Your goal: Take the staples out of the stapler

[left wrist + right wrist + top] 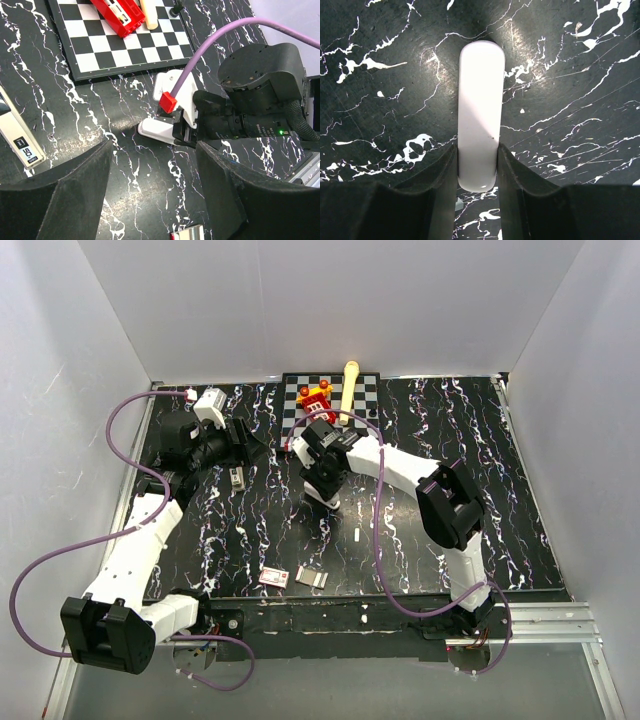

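My left arm (140,550) runs up the bench's left edge and bends near the far left corner. The left gripper (154,150) is turned toward the middle, fingers spread wide with nothing between them. My right arm (400,465) reaches from the near right corner to mid-bench, wrist pitched down. The right gripper (477,150) points at the surface, fingers pressed against both sides of a white bar (481,100).

White-and-black twin arms
Left arm (135,555), right arm (395,462): white shells, black joints, lilac cables (250,21), red plug (168,102).
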Motion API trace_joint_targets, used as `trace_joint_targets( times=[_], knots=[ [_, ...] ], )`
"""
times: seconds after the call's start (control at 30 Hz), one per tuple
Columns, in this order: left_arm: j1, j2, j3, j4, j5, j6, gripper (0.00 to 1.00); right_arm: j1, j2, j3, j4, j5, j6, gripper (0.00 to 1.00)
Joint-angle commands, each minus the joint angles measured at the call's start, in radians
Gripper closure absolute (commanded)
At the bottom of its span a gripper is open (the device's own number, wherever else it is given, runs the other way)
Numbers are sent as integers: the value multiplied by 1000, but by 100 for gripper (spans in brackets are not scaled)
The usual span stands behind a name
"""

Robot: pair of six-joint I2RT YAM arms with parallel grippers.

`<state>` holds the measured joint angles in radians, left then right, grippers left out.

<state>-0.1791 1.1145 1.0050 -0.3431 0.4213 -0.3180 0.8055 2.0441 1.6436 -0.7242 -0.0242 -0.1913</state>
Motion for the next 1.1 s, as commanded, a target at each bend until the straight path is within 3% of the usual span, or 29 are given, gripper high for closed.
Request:
trace_joint_targets(
  times=[0.0, 0.13, 0.5, 0.57, 0.9, 1.07],
  knots=[
    [-5, -28, -6, 7, -4, -3, 34, 6, -10, 13, 37, 10, -4, 72],
    [-5, -28, -5, 9, -9, -1, 34, 6, -28, 7, 39, 13, -5, 62],
    [-5, -22, -8, 9, -23, 8, 34, 6, -93, -1, 29, 20, -4, 53],
    [-3, -22, -11, 10, -24, 10, 34, 4, -111, -13, 40, 20, -3, 47],
    [-7, 4, -19, 30, -21, 13, 34, 4, -337, -186, 118, 99, 91, 44],
    [-28, 80, -2, 35, -3, 7, 37, 4, -455, -307, 129, 86, 174, 49]
  ],
)
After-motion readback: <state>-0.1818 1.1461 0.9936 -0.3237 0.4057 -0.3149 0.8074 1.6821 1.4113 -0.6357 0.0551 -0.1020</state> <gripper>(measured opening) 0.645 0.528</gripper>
